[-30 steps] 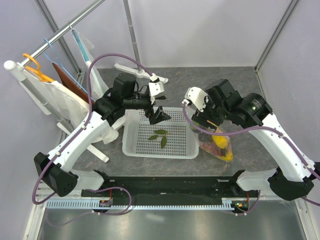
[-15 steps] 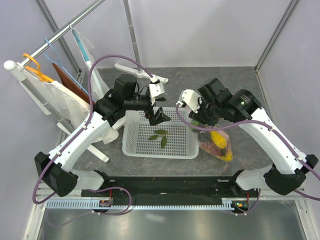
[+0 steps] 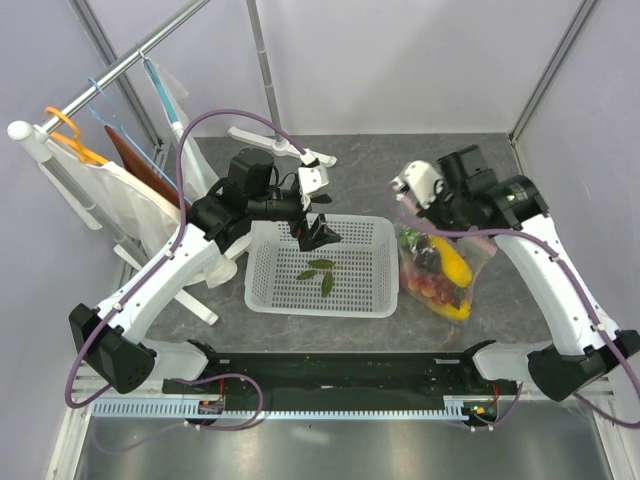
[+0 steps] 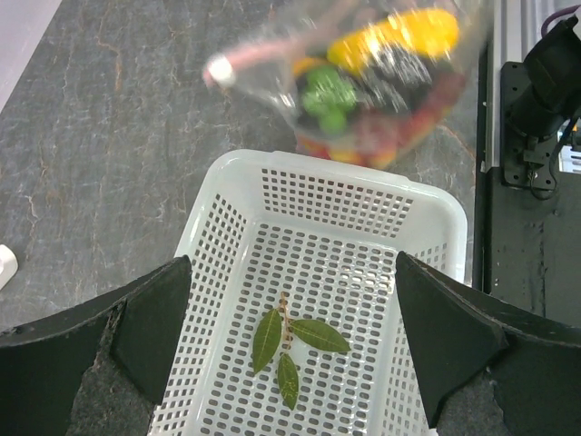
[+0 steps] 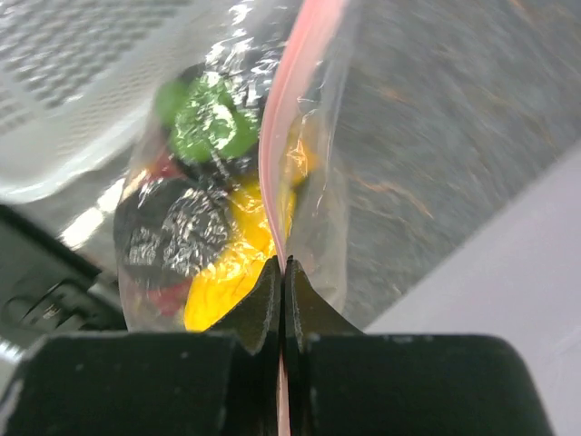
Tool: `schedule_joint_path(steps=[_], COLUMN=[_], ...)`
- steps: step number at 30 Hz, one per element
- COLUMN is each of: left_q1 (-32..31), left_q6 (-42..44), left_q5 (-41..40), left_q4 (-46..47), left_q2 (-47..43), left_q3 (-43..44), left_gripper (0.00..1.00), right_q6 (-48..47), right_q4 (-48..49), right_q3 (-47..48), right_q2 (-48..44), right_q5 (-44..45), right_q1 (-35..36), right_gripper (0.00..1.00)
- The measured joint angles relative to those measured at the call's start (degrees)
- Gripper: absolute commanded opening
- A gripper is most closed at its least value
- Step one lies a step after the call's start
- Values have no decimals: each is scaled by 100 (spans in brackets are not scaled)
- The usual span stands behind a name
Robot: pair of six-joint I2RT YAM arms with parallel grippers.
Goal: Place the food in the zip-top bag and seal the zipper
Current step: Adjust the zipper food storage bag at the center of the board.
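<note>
The clear zip-top bag (image 3: 442,272) hangs just right of the white mesh basket (image 3: 262,290), its lower end resting on the table. The food shows through it: a yellow mango (image 3: 447,262), red fruits (image 3: 432,288) and a dark mangosteen with a green cap (image 5: 213,123). My right gripper (image 5: 283,263) is shut on the pink zipper (image 5: 289,109) at the bag's top end (image 3: 412,208). The strip runs straight away from the closed jaws. My left gripper (image 3: 318,232) hovers open over the basket's back part, with nothing between its fingers (image 4: 136,327).
A sprig of green leaves (image 4: 290,341) lies in the basket. A clothes rail with hangers (image 3: 100,80) and its white stand (image 3: 270,140) fill the left and back. A black rail (image 3: 330,375) runs along the near edge. A wall post (image 3: 550,70) rises at the right.
My right gripper has closed on the pink strip and moved right and back, pulling the bag's top up and stretching it. The left arm has stayed still.
</note>
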Motion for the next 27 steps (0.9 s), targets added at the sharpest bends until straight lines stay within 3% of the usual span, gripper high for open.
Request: schedule_joint_path(steps=[9,15,22,24,27], left_q1=[2,4,4,4,4], left_q6=[-101,-125,-168,-216,-275], left_q5=[15,17,17,17,17], left_q4=[0,2,9,39,66], left_q2=[0,0,13,13,13], left_q3=[0,-2,-2,-2,-2], left_gripper=[99,99,100,100,100], right_q6=[-1196,-1871,-2562,-2793,-3110], right_q4=[748,1217,1582,1814,2096], right_q3=[671,1576,2116,1788,573], right_q2=[398,1445,1740,1574,1073], right_q5=[-461,-1043,-1576,-1657,-1709], right_q1=[-2426,-3646,-3742,-3661,-3526], right_gripper=[0,0,0,0,0])
